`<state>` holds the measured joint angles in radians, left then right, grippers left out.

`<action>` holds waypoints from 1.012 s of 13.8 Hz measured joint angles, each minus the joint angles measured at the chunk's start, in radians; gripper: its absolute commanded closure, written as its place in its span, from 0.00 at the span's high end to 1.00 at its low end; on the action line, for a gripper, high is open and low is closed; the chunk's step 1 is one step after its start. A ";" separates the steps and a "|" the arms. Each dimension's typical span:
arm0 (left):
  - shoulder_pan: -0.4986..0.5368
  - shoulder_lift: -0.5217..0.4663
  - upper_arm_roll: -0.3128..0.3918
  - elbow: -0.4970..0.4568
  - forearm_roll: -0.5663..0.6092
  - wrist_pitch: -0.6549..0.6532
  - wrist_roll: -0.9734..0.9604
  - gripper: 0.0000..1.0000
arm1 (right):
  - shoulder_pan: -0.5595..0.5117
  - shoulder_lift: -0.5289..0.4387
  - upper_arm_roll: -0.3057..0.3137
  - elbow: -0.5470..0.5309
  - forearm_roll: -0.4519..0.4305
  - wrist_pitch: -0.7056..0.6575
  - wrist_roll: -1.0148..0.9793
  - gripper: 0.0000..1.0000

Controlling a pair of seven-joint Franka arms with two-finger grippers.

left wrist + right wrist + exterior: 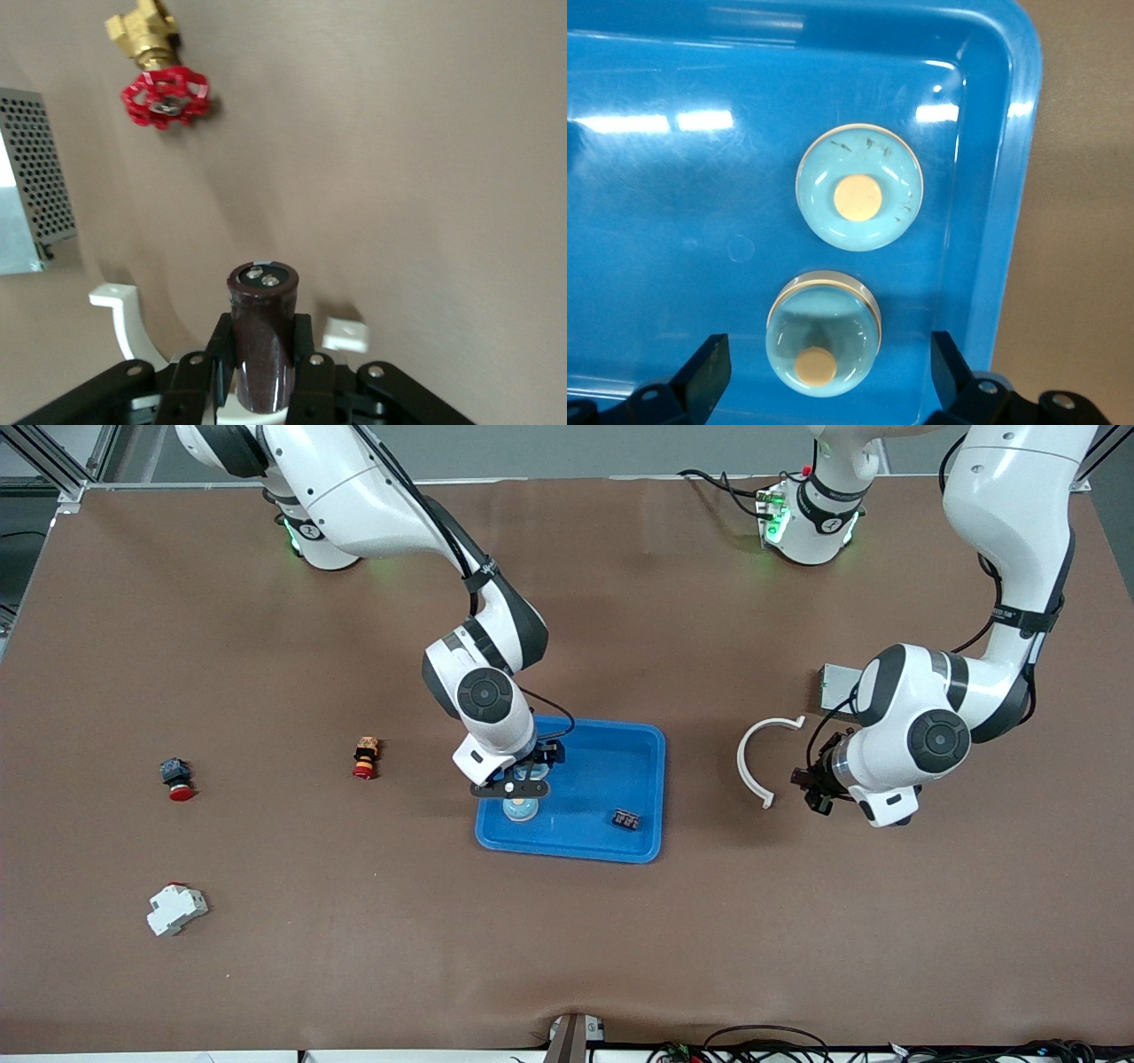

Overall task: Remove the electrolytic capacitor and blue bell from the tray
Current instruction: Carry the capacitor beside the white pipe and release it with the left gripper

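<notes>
The capacitor (262,341), a dark brown cylinder with two silver terminals on its end, is clamped between the fingers of my left gripper (262,376). That left gripper (813,790) hangs over bare table beside a white C-shaped ring (760,757). The bell (824,343), a pale blue dome with a tan button and silver rim, lies in the blue tray (620,733). My right gripper (830,363) stands open around it, fingers apart from it on both sides. In the front view the right gripper (511,788) is just above the bell (520,809). A like round shape (859,197) shows beside it on the glossy tray floor.
A small dark part (626,818) lies in the tray corner toward the left arm's end. A grey perforated box (837,685) and a red-handled brass valve (164,93) are near the left arm. Two red buttons (177,778) (365,757) and a white breaker (175,910) lie toward the right arm's end.
</notes>
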<state>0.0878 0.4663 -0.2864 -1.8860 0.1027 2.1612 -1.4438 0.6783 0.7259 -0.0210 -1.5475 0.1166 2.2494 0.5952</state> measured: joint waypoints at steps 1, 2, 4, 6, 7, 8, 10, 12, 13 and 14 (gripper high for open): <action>0.005 0.002 0.000 -0.023 0.009 0.000 0.003 0.00 | 0.000 0.002 0.000 -0.004 0.000 0.000 -0.002 1.00; 0.008 0.003 0.000 -0.046 0.021 0.000 0.005 0.00 | 0.000 0.005 0.001 -0.007 0.000 0.000 -0.004 1.00; 0.011 0.012 0.000 -0.076 0.030 0.003 0.006 0.00 | 0.002 0.012 0.004 -0.009 0.000 0.000 -0.007 1.00; 0.012 0.030 0.000 -0.085 0.031 0.015 0.006 0.00 | 0.004 0.019 0.006 -0.010 0.000 0.001 -0.007 1.00; 0.013 0.042 0.000 -0.085 0.031 0.026 0.006 0.16 | 0.006 0.021 0.007 -0.010 0.000 0.003 -0.007 1.00; 0.014 0.053 0.000 -0.085 0.031 0.039 0.007 0.30 | 0.008 0.024 0.008 -0.011 0.000 0.011 -0.007 1.00; 0.021 0.067 0.000 -0.085 0.032 0.055 0.008 0.59 | 0.011 0.030 0.010 -0.011 0.000 0.022 -0.007 1.00; 0.035 0.068 0.000 -0.082 0.033 0.059 0.012 0.90 | 0.012 0.038 0.010 -0.011 0.000 0.031 -0.007 1.00; 0.038 0.068 0.000 -0.078 0.033 0.060 0.012 1.00 | 0.012 0.040 0.010 -0.011 0.000 0.033 -0.007 1.00; 0.039 0.067 0.000 -0.074 0.033 0.060 0.012 1.00 | 0.012 0.042 0.010 -0.011 0.000 0.034 -0.007 1.00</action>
<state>0.1269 0.5335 -0.2868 -1.9604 0.1355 2.2211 -1.4313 0.6905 0.7678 -0.0107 -1.5583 0.1166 2.2834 0.5879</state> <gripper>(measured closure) 0.361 0.000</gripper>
